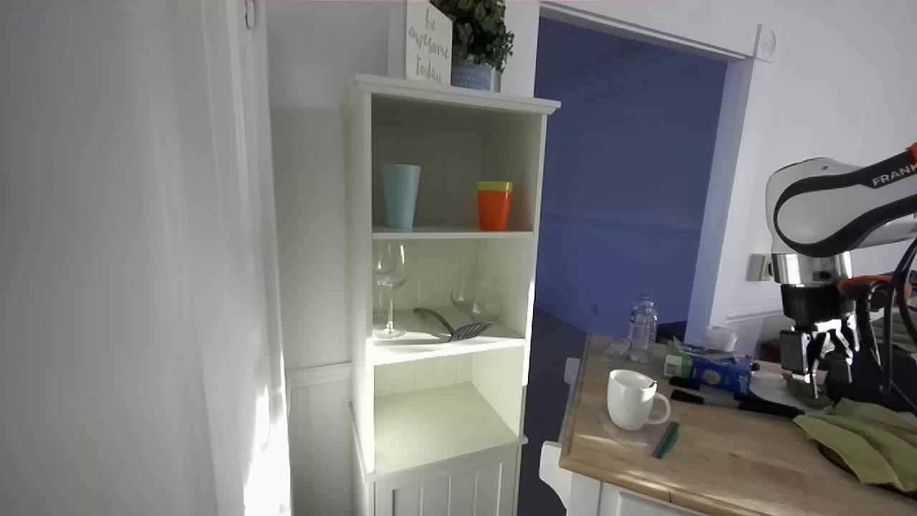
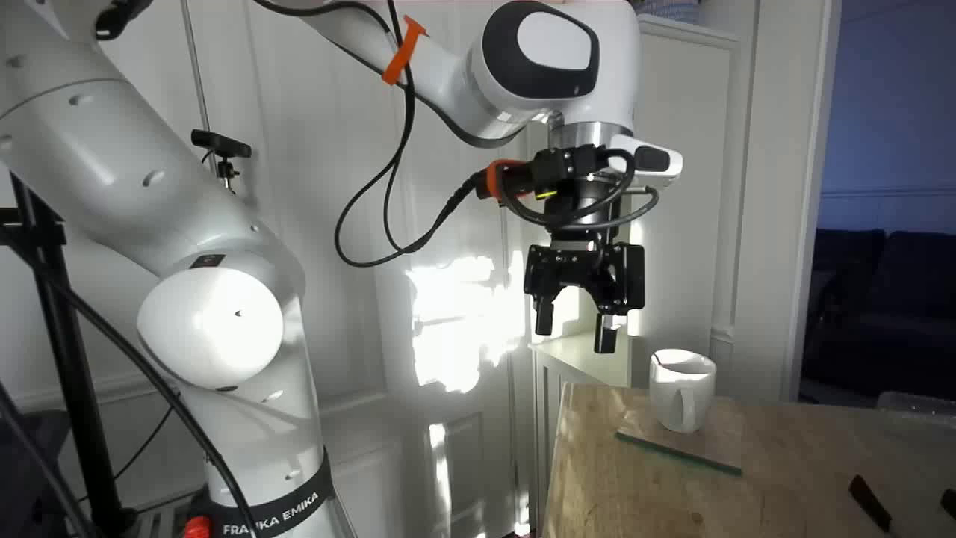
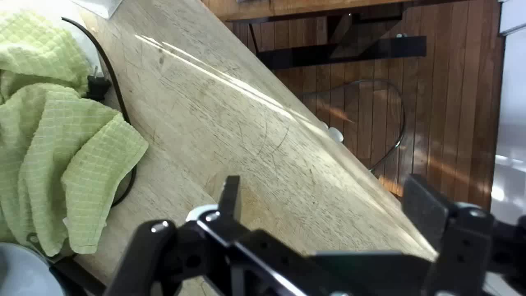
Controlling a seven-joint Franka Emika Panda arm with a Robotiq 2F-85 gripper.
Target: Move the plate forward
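A clear square glass plate with a green edge (image 1: 667, 440) lies on the wooden table under a white mug (image 1: 630, 400). The glass plate (image 2: 680, 448) and the upright mug (image 2: 683, 388) also show in an exterior view. A pale round dish (image 3: 25, 273), cut off by the frame, shows at the lower left of the wrist view. I cannot tell which of the two the task names. My gripper (image 2: 575, 332) is open and empty, above the table's edge and apart from the mug and plate. It also shows in an exterior view (image 1: 831, 369) and the wrist view (image 3: 322, 185).
The wooden table (image 1: 745, 466) bears a green towel (image 1: 860, 437), black-handled utensils (image 1: 738, 405), a blue box (image 1: 716, 376) and a plastic bottle (image 1: 643, 326). A white shelf unit (image 1: 450, 355) with cups and glasses stands beyond the table. A black cable (image 3: 111, 70) runs by the towel.
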